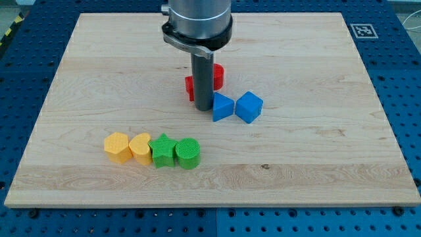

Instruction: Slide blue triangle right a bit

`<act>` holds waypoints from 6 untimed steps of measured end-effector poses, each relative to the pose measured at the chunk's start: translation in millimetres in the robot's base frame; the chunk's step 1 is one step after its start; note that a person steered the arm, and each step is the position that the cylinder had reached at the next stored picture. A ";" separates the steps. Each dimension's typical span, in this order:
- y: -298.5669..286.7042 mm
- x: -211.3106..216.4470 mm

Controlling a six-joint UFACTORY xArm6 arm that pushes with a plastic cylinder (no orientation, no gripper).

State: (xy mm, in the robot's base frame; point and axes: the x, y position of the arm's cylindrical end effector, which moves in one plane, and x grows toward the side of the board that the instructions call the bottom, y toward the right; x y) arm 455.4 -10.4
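My tip planted just left of blue triangle, seemingly touching; no fingers, nothing grasped; push rightward gently, short stroke, stopping before blue cube shifts.

I see bright, even overhead light, sharp focus throughout, and only soft short shadows under blocks.

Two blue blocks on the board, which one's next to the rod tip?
The blue triangle: my tip sits right at its left edge. The blue cube lies beyond the triangle, toward the view's right.
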 end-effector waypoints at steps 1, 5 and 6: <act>19.6 0.0; 36.9 7.8; 20.6 19.0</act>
